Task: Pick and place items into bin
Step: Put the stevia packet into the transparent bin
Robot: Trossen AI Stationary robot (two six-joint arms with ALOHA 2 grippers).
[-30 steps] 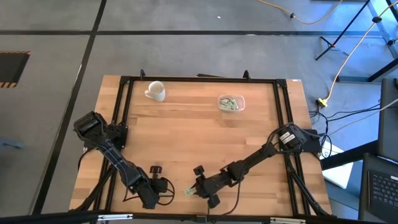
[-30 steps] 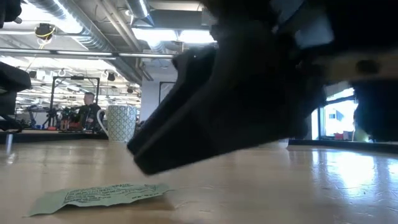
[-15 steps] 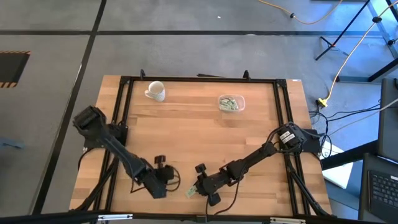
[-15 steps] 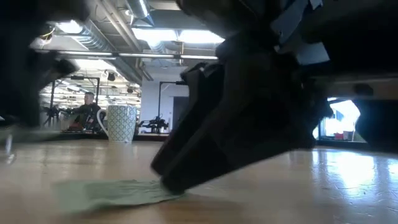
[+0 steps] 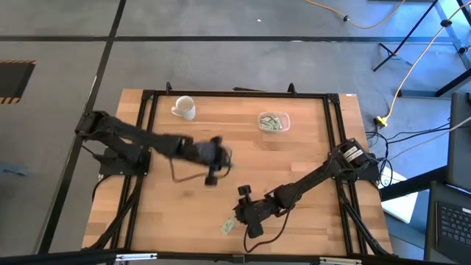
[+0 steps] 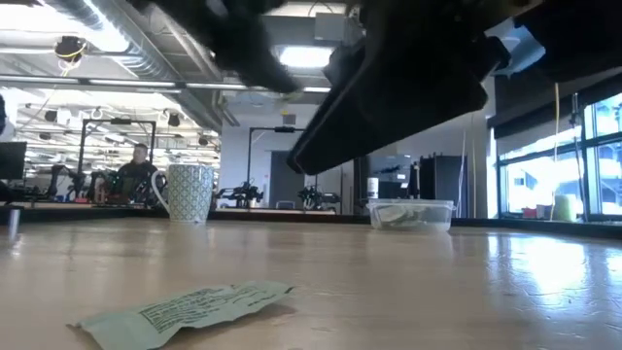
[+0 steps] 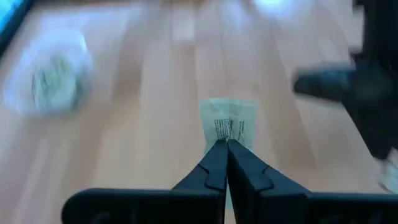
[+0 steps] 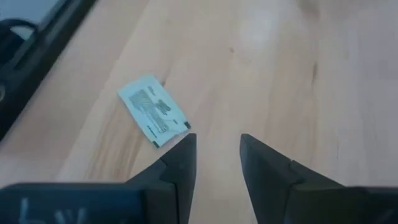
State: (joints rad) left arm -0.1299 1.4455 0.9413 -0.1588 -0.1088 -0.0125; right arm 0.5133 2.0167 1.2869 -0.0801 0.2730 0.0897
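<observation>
Lying flat near the front edge of the table (image 5: pixel 309 184), one packet (image 5: pixel 227 226), face up, unheld, not yet in the bin. Hovering just beside it, the right gripper (image 5: pixel 248 212), fingers parted and empty, low over the wood and angled toward that packet, probably lined up for the next pick. Seen past those fingers (image 8: pixel 180 163) in the right wrist view, the same packet (image 8: pixel 154 111), a little off to one side rather than between them, so a small shift likely needed before closing.

Farther in, over mid-table, the left gripper (image 5: pixel 215 163), clenched on a second packet (image 7: pixel 228 122) pinched by one edge and hanging ahead of the fingertips (image 7: pixel 222 151), apparently in carry toward the bin. Well beyond, at the far side, the bin (image 5: pixel 273 122), several packets already inside. Off to the far left, a mug (image 5: pixel 184 107), no part in the job.
</observation>
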